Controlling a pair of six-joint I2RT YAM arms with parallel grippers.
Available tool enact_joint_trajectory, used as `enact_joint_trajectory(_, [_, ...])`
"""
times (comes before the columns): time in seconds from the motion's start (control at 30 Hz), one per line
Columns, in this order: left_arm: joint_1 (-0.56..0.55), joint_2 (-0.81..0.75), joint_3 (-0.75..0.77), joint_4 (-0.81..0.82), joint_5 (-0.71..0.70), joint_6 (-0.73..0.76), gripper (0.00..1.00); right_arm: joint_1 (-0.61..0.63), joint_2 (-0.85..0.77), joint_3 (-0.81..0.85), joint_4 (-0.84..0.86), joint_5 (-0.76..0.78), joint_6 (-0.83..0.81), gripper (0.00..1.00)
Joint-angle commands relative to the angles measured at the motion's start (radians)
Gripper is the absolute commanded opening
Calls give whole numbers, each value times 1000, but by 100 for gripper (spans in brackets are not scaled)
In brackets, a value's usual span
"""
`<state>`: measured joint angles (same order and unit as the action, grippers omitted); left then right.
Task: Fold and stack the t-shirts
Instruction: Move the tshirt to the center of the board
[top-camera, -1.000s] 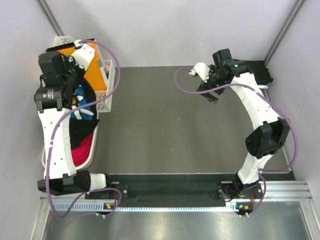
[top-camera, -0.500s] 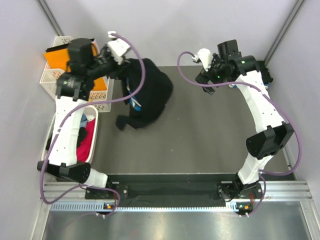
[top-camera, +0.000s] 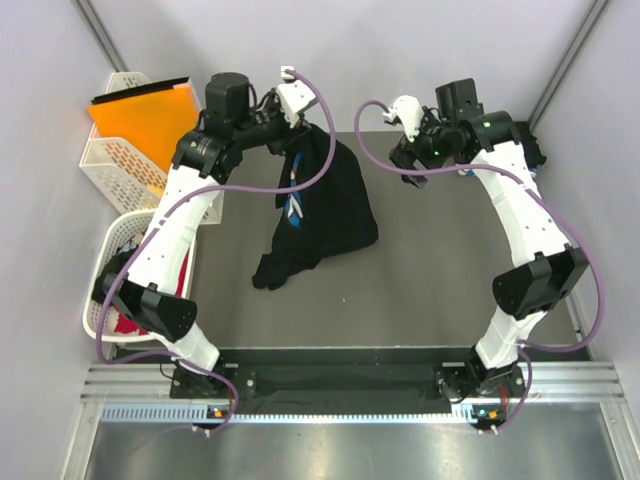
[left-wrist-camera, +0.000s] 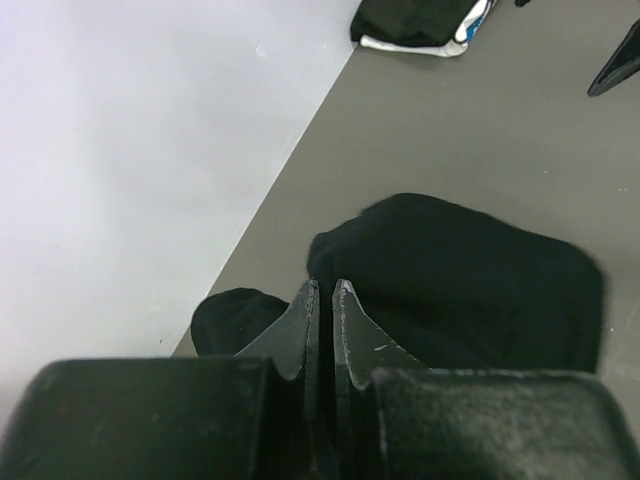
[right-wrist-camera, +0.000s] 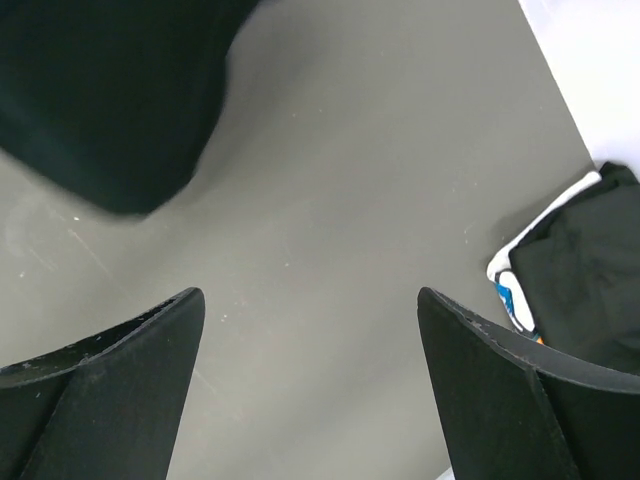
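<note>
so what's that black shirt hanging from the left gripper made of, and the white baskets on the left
The black t-shirt looks like soft, matte knit cloth, likely cotton: it droops in loose folds from the left gripper and shows no shine. The white baskets look like rigid moulded plastic, slightly glossy: their stiff, straight walls carry an even lattice of holes.

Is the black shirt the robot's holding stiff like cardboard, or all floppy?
Probably floppy: the black shirt hangs from the left gripper in loose folds, and its low end seems bunched on the table. It is likely light too, since one small pinch at the top lifts most of it. If pushed, it would probably crumple or slide rather than keep its shape.
</note>
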<state>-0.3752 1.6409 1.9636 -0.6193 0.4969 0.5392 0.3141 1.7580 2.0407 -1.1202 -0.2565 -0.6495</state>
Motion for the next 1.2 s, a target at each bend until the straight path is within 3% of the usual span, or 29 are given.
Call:
enact_joint_trajectory(0.0, [-4, -38, 34, 145, 6, -12, 0, 13, -57, -30, 80, 48, 8, 87])
enact_joint_trajectory(0.63, [-4, -38, 34, 145, 6, -12, 0, -50, -42, -13, 355, 352, 163, 90])
enact_joint_trajectory(1.1, [-4, -38, 34, 145, 6, -12, 0, -55, -37, -30, 384, 353, 186, 91])
enact_joint_trajectory(1.13, [-4, -38, 34, 615, 6, -12, 0, -56, -37, -30, 384, 352, 191, 91])
enact_joint_trajectory(1.17, [371, -225, 34, 489, 6, -534, 0, -55, -35, -30, 381, 352, 192, 91])
